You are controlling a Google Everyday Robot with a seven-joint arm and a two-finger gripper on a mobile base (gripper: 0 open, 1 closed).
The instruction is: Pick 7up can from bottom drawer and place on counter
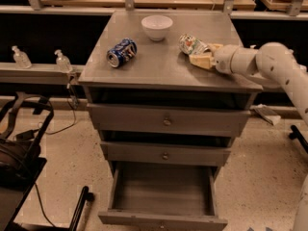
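Near the left edge of the flat grey metal counter [159, 69] a blue soda can [121, 52] lies on its side; it is not mine to move. Midway along the back edge stands a small white ceramic bowl [157, 27]. Far below, the deep grey metal bottom drawer [163, 220] is pulled out, and I see no can in it. Right of the bowl, toward the right edge, is the pale green-and-white 7up can [191, 43]. My gripper [197, 56] is opening around it, reaching in over the right edge on my white arm [269, 64]. The can sits at the gripper's left tip, its long axis tilted toward the back-left corner. I cannot tell whether it touches the counter. I judge the release turns on that tilt: the bowl is near, on the can's left.
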